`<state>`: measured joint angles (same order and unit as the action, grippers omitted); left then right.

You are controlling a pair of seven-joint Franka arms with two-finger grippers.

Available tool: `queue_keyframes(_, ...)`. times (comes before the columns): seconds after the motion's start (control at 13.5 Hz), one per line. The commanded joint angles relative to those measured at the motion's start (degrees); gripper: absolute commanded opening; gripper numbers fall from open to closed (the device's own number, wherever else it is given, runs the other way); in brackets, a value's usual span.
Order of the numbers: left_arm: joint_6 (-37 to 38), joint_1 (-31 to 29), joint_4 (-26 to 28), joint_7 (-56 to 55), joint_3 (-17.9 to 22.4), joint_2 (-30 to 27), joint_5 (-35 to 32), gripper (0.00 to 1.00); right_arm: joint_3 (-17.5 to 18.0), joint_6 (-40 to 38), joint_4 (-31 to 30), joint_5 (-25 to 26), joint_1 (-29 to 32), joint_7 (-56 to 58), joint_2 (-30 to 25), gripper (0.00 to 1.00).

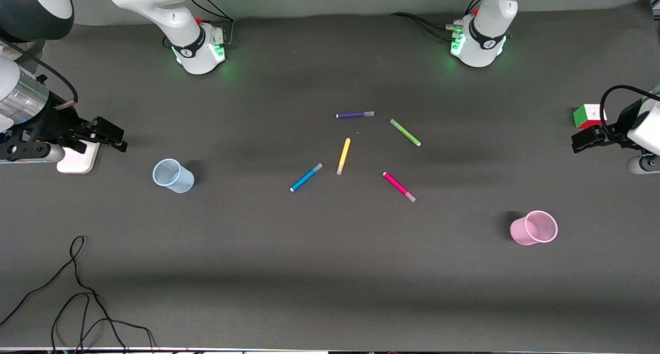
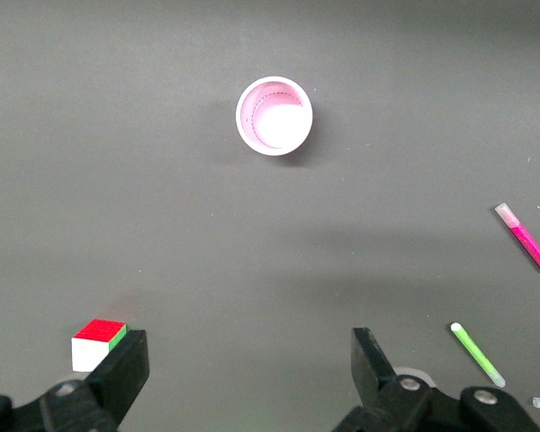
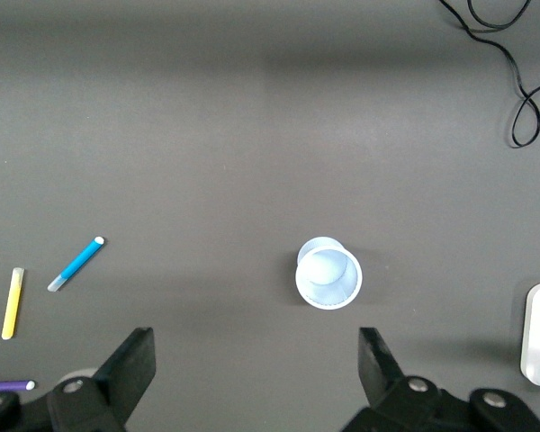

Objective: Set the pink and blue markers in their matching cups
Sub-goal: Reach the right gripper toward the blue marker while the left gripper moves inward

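Five pens lie loose on the dark grey table (image 1: 330, 271), pink marker (image 1: 398, 186) and blue marker (image 1: 306, 177) nearest the camera. Both cups stand empty: blue cup (image 1: 173, 175), pink cup (image 1: 534, 228). Left tool (image 2: 247, 378) and right tool (image 3: 256, 373) wait wide at the table's ends.

Front camera: high, facing the bases. Wrist cameras look down from apparently well up; left shares pink cup (image 1: 534, 228) (image 2: 274, 115), right blue cup (image 1: 173, 175) (image 3: 328, 273).

Table (image 1: 330, 271) centre: five pens fanned out, gaps between all. Yellow pen (image 1: 343, 156) lies just beside blue marker (image 1: 306, 177); pink marker (image 1: 399, 186) has bare table around it. Both cups stand alone, open from above. Loose cable (image 1: 77, 292) at near corner, right arm's end.
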<state>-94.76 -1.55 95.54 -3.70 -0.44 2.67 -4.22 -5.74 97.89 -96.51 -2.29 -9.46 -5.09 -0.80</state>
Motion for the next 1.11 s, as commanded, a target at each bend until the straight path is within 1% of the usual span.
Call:
queue_keyframes(0.0, 1.51, 1.37, -0.71, 0.45, 0.61, -0.12, 0.27, 0.99, -0.23, -0.33, 0.45, 1.06, -0.47, 0.27, 0.28, 1.00)
queue_keyframes(0.07, 1.42, 1.38, -0.71, 0.45, 0.53, 0.05, 0.53, 1.00, -0.15, -0.33, 0.62, 0.97, -0.65, 0.17, 0.62, 1.00)
queue_keyframes(0.22, 1.51, 1.47, -0.80, 0.45, 0.53, -0.03, 0.88, 1.00, -0.06, -0.33, 0.36, -0.43, -1.96, -1.22, 3.51, 1.00)
queue_keyframes(0.3, 1.51, 1.47, -0.89, 0.45, 0.53, -0.03, 0.88, 1.00, 0.11, -0.86, 0.36, -4.01, -2.66, -6.80, 5.88, 1.00)
queue_keyframes(0.37, 1.51, 1.47, -0.89, 0.36, 0.53, -0.03, 0.88, 1.00, 1.16, -2.17, 0.44, -8.74, -2.93, -11.73, 9.03, 1.00)
queue_keyframes(0.44, 1.51, 1.55, -0.80, 0.45, 0.53, -0.03, 0.80, 0.99, 3.00, -2.18, 0.45, -12.18, -3.02, -14.22, 11.59, 1.00)
queue_keyframes(0.59, 1.51, 1.64, -0.80, 0.45, 0.09, 0.75, 0.88, 0.99, 6.87, -1.31, 0.97, -14.75, -3.11, -17.82, 17.38, 1.00)
queue_keyframes(0.67, 1.16, 1.64, -0.80, 0.36, 0.00, 1.28, 1.06, 1.00, 9.23, 0.79, 0.71, -16.50, -3.20, -21.59, 20.20, 1.00)
queue_keyframes(0.74, 0.63, 1.82, -0.80, 0.19, -0.35, 1.72, 1.23, 1.00, 12.13, 2.98, 0.54, -17.13, -3.55, -27.63, 22.92, 1.00)
queue_keyframes(0.81, 0.37, 1.90, -0.80, -0.16, -1.05, 2.51, 1.93, 1.00, 14.25, 4.31, 0.62, -17.92, -3.64, -32.39, 26.17, 1.00)
queue_keyframes(0.89, 0.10, 1.99, -0.80, -0.52, -1.49, 2.86, 2.81, 0.99, 16.18, 6.50, 0.45, -20.19, -3.72, -36.18, 28.64, 1.00)
queue_keyframes(0.96, -0.33, 2.17, -0.89, -1.22, -1.84, 4.00, 3.51, 1.00, 17.16, 9.13, 0.27, -22.65, -3.72, -38.65, 31.88, 1.00)
queue_keyframes(1.04, -1.64, 2.43, -0.80, -2.61, -2.46, 4.97, 3.52, 1.00, 17.34, 10.81, 0.27, -24.33, -4.07, -39.37, 34.96, 1.00)
